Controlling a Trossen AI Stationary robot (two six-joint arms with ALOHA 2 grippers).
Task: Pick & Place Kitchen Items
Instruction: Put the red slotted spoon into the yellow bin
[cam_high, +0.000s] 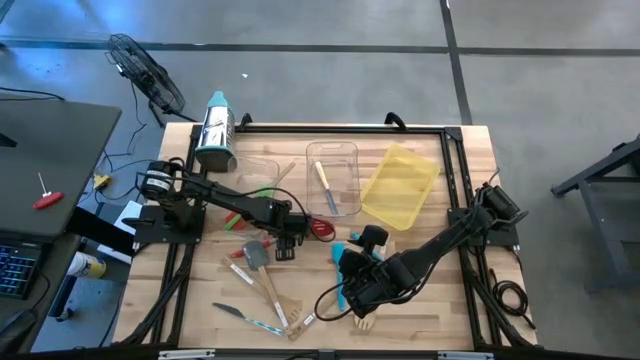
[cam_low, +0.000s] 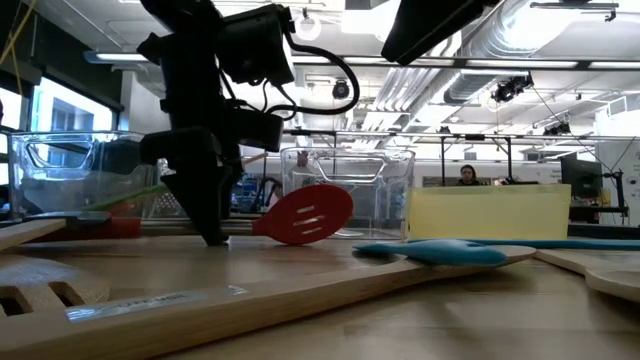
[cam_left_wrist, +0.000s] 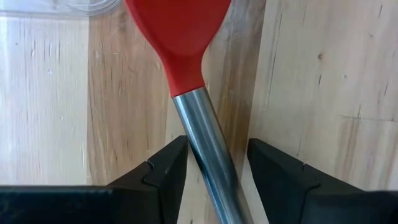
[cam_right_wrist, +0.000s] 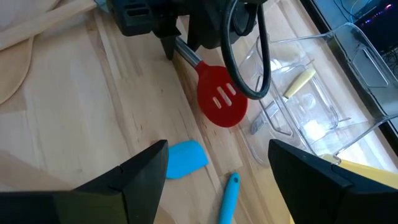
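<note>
My left gripper (cam_left_wrist: 214, 171) straddles the red spatula (cam_right_wrist: 221, 99)'s steel handle, fingers apart, not clamped, lining up mid-table.

Two dark arms reach over the table: the left arm (cam_high: 230, 195) and the right arm (cam_high: 440, 240). There are three bins: a clear bin (cam_high: 262, 168) far left, a second clear bin (cam_high: 347, 160) at far centre, and one yellow bin (cam_high: 400, 185) to its right. One blue-capped canister (cam_high: 215, 130) stands at the far-left corner. The utensils include one red slotted spatula (cam_high: 318, 228), one grey spatula (cam_high: 252, 255), one teal spatula head (cam_right_wrist: 186, 158) and one teal handle (cam_right_wrist: 229, 196). There are two small knives, a pale-handled knife (cam_high: 325, 188) in the centre bin and a near-left knife (cam_high: 240, 315). There are at least three wooden utensils, including one wooden fork (cam_high: 362, 322); the near-left cluster overlaps too much to count.
</note>
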